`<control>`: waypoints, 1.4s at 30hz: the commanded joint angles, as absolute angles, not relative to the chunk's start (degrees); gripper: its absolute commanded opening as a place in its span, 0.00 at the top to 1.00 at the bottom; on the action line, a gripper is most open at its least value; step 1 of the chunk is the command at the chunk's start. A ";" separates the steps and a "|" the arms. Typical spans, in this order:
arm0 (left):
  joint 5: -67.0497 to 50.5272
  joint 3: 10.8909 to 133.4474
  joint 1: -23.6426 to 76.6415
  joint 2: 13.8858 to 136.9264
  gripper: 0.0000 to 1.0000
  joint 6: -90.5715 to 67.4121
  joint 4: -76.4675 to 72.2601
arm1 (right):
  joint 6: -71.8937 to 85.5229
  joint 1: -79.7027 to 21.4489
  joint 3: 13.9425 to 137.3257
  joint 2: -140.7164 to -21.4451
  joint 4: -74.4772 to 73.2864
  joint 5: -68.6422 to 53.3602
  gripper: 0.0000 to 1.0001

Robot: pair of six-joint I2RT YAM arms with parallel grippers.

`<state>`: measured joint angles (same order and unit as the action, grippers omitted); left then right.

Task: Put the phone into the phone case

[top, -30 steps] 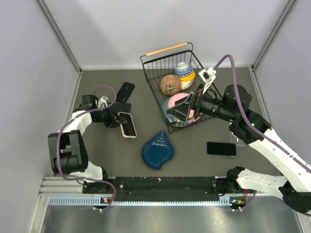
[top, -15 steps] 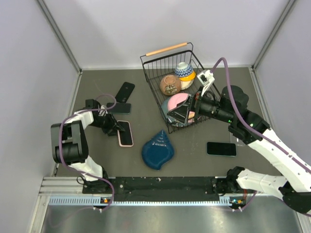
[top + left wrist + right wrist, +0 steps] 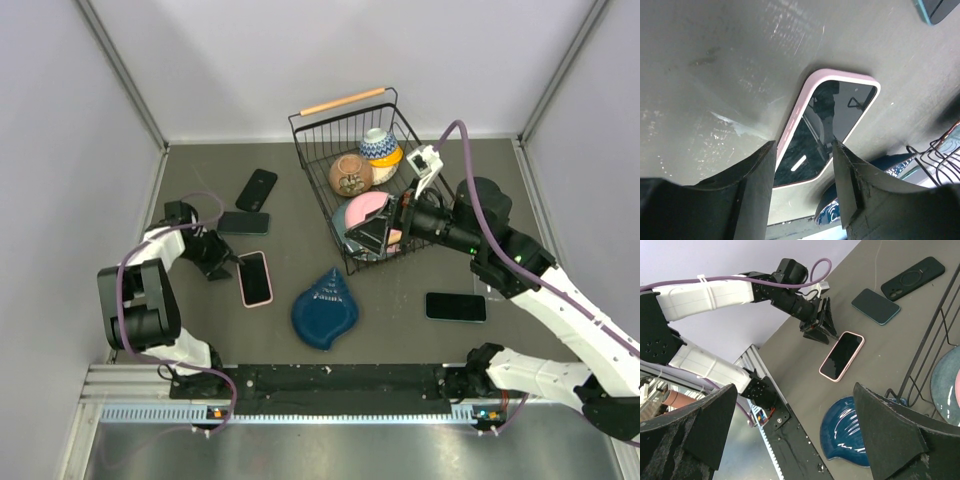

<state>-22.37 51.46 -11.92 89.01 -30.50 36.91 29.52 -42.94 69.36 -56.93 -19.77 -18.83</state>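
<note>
Flanking the pink phone (image 3: 254,278): blue dish (image 3: 325,309), teal phone (image 3: 243,222), possibly black case (image 3: 258,189).

Robot lab, grey-walled enclosure (image 3: 300,60), aluminium rail (image 3: 300,410)

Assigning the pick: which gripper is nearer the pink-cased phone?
Left. The left gripper sits right beside the pink-cased phone, fingers open; the right gripper hangs over the basket, well off to its right.
</note>
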 commanded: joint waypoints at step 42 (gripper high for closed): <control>3.34 102.83 -7.82 123.65 0.04 -76.64 56.86 | 22.50 -42.54 73.92 -61.70 -22.59 -12.57 0.01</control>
